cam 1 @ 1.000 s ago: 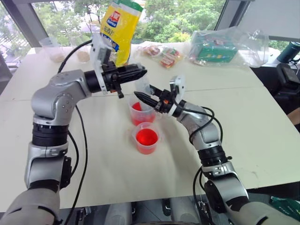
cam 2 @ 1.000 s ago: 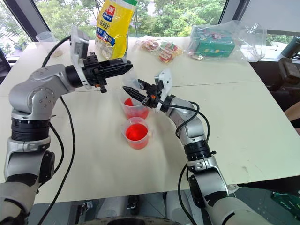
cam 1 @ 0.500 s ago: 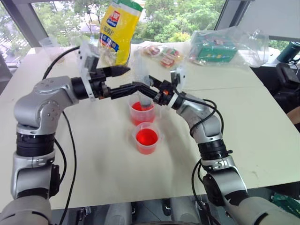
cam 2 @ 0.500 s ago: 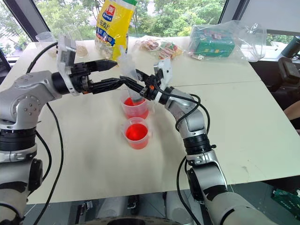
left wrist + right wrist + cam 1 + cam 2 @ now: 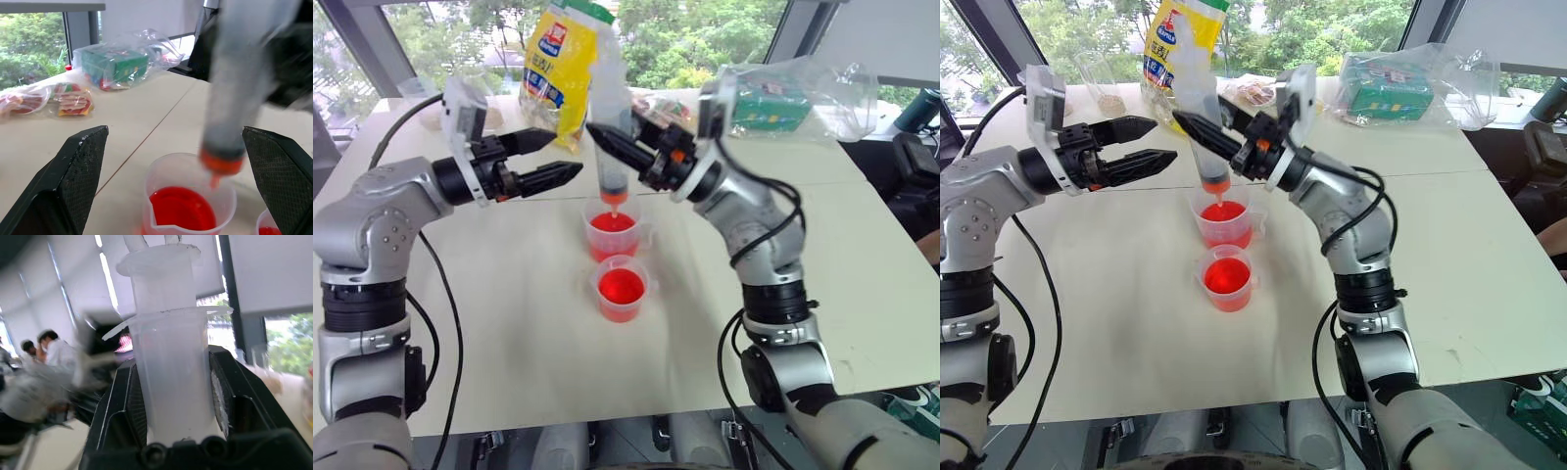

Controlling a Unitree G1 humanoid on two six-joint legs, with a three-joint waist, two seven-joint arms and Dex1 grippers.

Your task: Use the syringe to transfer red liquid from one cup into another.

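Syringe (image 5: 610,132) hangs upright in the head views, its orange-red tip just above the farther of two clear cups (image 5: 613,231) holding red liquid (image 5: 612,223). The right gripper (image 5: 607,140) is clamped on the barrel, reaching in from the right. A second cup (image 5: 621,289), also holding red liquid, stands just nearer on the white table (image 5: 862,255). The left gripper (image 5: 566,157) sits to the left of the syringe, clear of it, its two black fingers spread apart. At the far edge stand a yellow snack bag (image 5: 560,64) and a clear bag with a green box (image 5: 783,98) inside.

From the left wrist, the black fingers (image 5: 73,181) stand wide on either side, with the blurred syringe barrel (image 5: 239,83) and its orange tip over the cup of red liquid (image 5: 182,208) between them.

From the right wrist, the pads (image 5: 128,406) squeeze the thick clear barrel (image 5: 171,382) from both sides, the whitish plunger rising above it. People (image 5: 49,357) show blurred in the background.
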